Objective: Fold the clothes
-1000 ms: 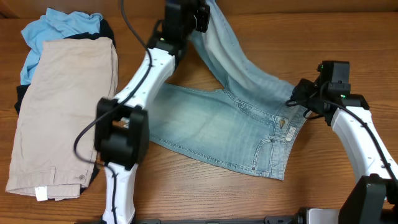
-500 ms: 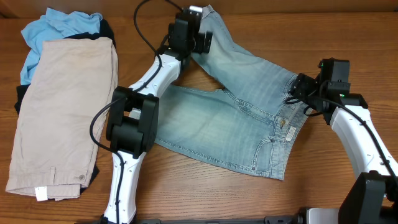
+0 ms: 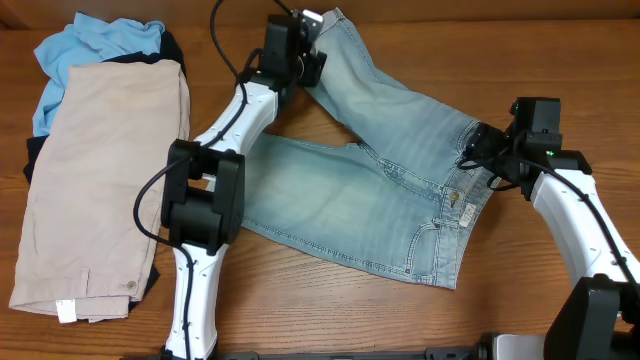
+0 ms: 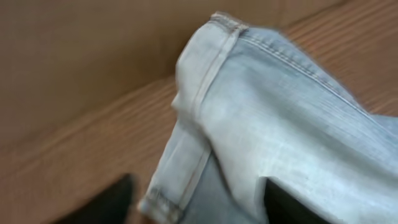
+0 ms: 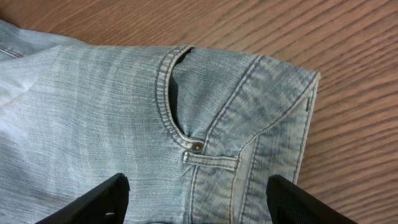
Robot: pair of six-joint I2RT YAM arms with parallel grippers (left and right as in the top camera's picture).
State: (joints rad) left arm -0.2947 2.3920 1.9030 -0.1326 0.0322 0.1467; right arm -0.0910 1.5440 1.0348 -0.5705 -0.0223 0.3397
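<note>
Wooden surface (image 3: 300,300) with the denim shorts (image 3: 370,190) lying flat across the middle, one leg running up toward the far edge and the waistband on the right. Over on the left are the beige shorts (image 3: 105,180), stacked on a sky-blue top (image 3: 95,45) and a black garment (image 3: 33,160) that peeks out underneath. The left tool (image 3: 308,58) sits at the far leg's hem, fingers spread, denim between them. The right tool (image 3: 476,150) is over the waistband by the front pocket, also spread wide.
</note>
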